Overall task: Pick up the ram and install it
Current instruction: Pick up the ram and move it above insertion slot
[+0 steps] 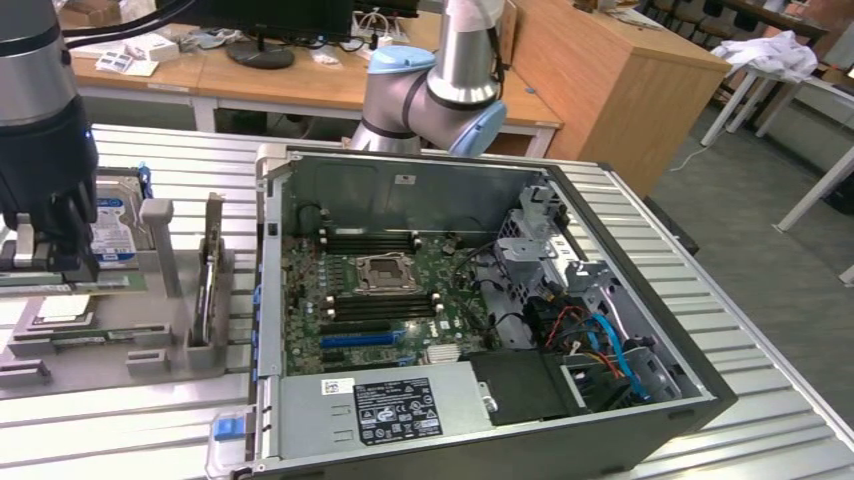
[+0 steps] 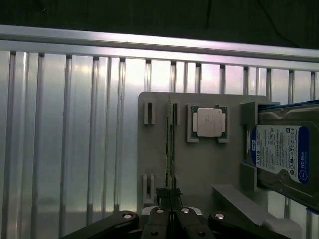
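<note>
Tabletop: end effector pinches ram edge.

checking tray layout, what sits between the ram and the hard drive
The silver processor, on the grey tray between ram and hard drive, in the wrist view.

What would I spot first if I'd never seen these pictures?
Probably the big open computer case in the middle of the exterior view, with its green motherboard showing. In the wrist view, the gripper is shut on the ram, held on edge above a grey tray with a silver processor chip and a blue-labelled hard drive.
</note>
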Robot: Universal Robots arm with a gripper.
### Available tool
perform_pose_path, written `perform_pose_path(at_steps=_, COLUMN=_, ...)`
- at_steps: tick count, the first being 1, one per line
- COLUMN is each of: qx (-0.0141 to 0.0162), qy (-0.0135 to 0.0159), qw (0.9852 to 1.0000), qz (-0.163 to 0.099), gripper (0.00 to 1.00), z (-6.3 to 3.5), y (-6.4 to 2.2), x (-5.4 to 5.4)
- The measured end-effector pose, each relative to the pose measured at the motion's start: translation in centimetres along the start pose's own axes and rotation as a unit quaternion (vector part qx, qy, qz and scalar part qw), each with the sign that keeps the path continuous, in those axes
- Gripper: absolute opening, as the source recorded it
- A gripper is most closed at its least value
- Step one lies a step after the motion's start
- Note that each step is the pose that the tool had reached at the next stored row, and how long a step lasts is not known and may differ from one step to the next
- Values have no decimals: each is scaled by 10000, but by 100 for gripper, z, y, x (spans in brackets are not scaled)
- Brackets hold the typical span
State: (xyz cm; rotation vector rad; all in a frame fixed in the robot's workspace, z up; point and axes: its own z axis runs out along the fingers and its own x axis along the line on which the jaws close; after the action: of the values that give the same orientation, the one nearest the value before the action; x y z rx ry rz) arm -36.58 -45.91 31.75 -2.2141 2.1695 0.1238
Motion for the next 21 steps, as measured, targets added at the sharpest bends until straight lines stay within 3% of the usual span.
perform_pose_path(at_steps=21, qx=1, qy=-34, qw=10000, qz=-1, gripper=11, z=-259, y=-26, x=-21)
